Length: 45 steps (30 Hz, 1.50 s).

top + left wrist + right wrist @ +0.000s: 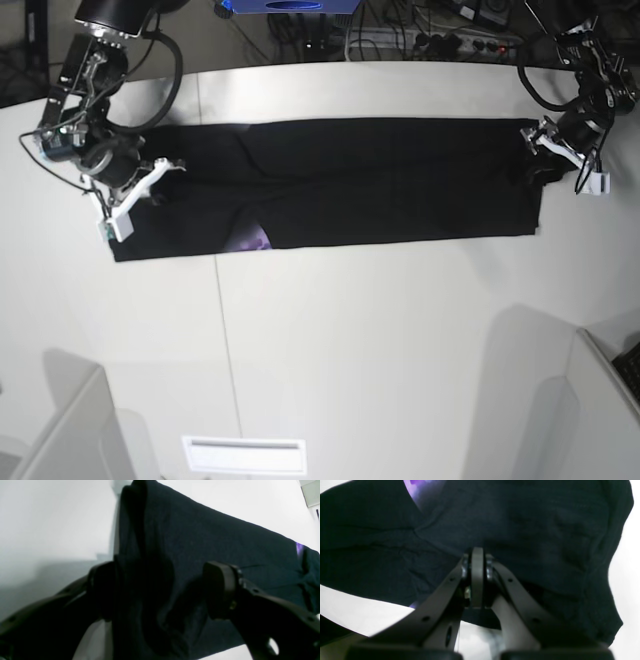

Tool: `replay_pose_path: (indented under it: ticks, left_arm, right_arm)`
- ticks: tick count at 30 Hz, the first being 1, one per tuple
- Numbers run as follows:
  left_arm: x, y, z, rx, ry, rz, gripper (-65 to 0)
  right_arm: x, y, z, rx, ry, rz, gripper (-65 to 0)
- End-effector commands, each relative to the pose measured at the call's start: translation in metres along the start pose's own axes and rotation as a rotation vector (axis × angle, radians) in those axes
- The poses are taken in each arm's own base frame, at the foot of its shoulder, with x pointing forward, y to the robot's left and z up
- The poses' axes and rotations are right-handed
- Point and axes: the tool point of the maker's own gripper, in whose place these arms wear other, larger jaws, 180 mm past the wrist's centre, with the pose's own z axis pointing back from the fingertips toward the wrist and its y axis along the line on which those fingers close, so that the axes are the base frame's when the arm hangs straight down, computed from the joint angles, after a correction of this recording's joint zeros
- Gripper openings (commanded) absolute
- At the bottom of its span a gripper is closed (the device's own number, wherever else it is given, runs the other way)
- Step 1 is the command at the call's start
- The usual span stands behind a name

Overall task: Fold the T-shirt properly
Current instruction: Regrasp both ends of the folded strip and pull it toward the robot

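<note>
The base camera hangs high above the white table [330, 340], looking almost straight down, far enough to take in the whole T-shirt [380, 180] and both arms. The left wrist camera rides just behind the left gripper [160, 590], pressed close to the shirt's right end. The right wrist camera sits equally close behind the right gripper [477, 562] at the left end. All three share the shirt.

One black T-shirt [360, 180] lies across the middle of one white table [380, 330], with two grippers, one at each end of it.
</note>
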Motion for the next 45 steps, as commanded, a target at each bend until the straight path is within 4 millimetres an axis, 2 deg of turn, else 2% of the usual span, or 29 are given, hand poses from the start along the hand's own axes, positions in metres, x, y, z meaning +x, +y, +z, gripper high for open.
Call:
replay_pose_path:
  ticks: [1,2,4,11,17,19,22,27,30,33,37,40,45]
  left_arm:
    - [-0.021,0.014,0.002,0.070,0.112,-0.023,-15.5]
    - [-0.022,0.016,0.003,0.082,0.123,-0.033,-17.9]
    - [-0.025,0.017,0.003,0.086,0.132,-0.032,-27.0]
    - [-0.024,0.019,0.005,0.094,0.136,-0.040,-65.0]
    - [-0.018,0.024,0.008,0.107,0.124,-0.047,-65.0]
    - [-0.005,0.029,0.012,0.117,0.086,-0.066,-65.0]
    - [0.003,0.032,0.015,0.126,0.035,-0.073,-65.0]
    - [0.016,0.047,0.029,0.169,-0.003,-0.067,-65.0]
    - [0.020,0.048,0.037,0.185,-0.015,-0.088,-65.0]
    - [0.037,0.034,0.050,0.191,-0.045,-0.182,-65.0]
    - [0.049,0.010,0.060,0.189,-0.083,-0.268,-65.0]
    - [0.052,-0.007,0.066,0.199,-0.107,-0.294,-65.0]
    - [0.044,-0.054,0.063,0.123,-0.099,-0.388,-65.0]
  right_arm:
    - [0.015,0.001,0.005,0.004,-0.050,0.020,-65.0]
    - [0.015,0.001,0.005,0.005,-0.050,0.019,-65.0]
    - [0.015,0.001,0.005,0.005,-0.050,0.019,-65.0]
    - [0.013,0.001,0.007,0.001,-0.052,0.018,-65.0]
    - [0.017,0.005,0.016,-0.007,-0.076,0.042,-65.0]
    - [0.016,0.005,0.017,-0.008,-0.075,0.043,-65.0]
    - [0.011,0.005,0.017,-0.007,-0.064,0.039,-65.0]
    - [0.007,0.005,0.017,-0.007,-0.058,0.035,-65.0]
    - [0.007,0.005,0.017,-0.007,-0.058,0.035,-65.0]
    - [0.007,0.006,0.017,-0.006,-0.058,0.034,-65.0]
    - [0.006,0.012,0.014,0.009,-0.063,0.015,-65.0]
    - [0.007,0.013,0.013,0.011,-0.065,0.013,-65.0]
    - [0.009,0.014,0.013,0.012,-0.069,0.016,-65.0]
